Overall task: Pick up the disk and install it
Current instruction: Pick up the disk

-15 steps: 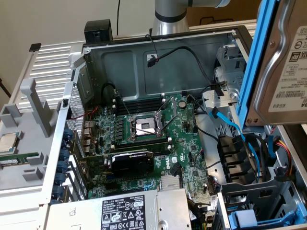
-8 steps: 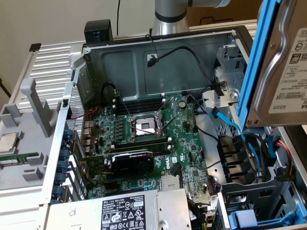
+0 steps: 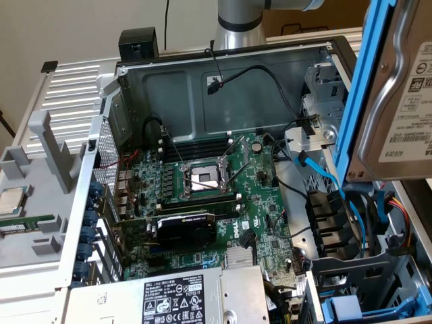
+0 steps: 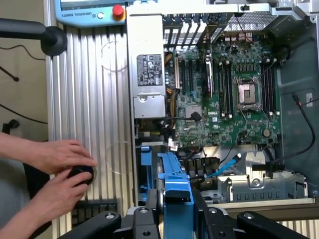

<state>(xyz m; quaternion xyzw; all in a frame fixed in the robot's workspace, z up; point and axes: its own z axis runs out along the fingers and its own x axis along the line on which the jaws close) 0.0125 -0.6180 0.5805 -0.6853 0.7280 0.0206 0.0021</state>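
The disk (image 3: 398, 101) hangs high at the exterior view's right, close to the camera: a silver drive with a white label in a bright blue carrier frame, tilted on edge above the drive bays (image 3: 344, 229) of the open computer case. In the wrist view, my gripper (image 4: 175, 204) is shut on the disk's blue carrier (image 4: 174, 172), with a black finger (image 4: 152, 204) pressed on each side. The disk sits over the case's bay area, apart from the case itself.
The open case holds a green motherboard (image 3: 216, 182), a grey power-supply box (image 3: 182, 297), loose black and blue cables (image 3: 317, 172) and another blue carrier (image 3: 351, 310) low in the bay. A person's hands (image 4: 60, 169) rest on a black knob on the ribbed table beside the case.
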